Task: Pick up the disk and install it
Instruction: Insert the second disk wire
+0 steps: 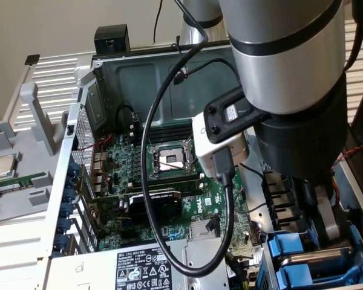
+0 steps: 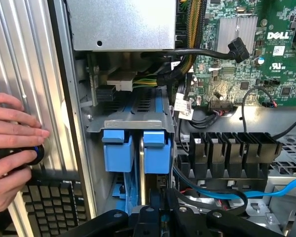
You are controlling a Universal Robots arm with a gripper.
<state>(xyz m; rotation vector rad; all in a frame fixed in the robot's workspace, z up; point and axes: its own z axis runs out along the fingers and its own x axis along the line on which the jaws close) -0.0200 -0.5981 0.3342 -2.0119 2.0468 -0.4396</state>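
Gripper (image 2: 160, 219) over disk (image 2: 155, 148), apparently edge-on in bay.

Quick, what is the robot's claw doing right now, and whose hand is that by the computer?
Gripper: down at the blue drive carriers; whether it holds anything cannot be told.
A person's hand: fingers closed around a small black round thing.

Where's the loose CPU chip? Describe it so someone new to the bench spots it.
Start at the open computer case and go to the grey ribbed panel lying at the exterior view's left of it. The chip sits in the smooth grey tray on that panel near the picture's edge, just above a long green board. It is the one small, square, silver piece there.
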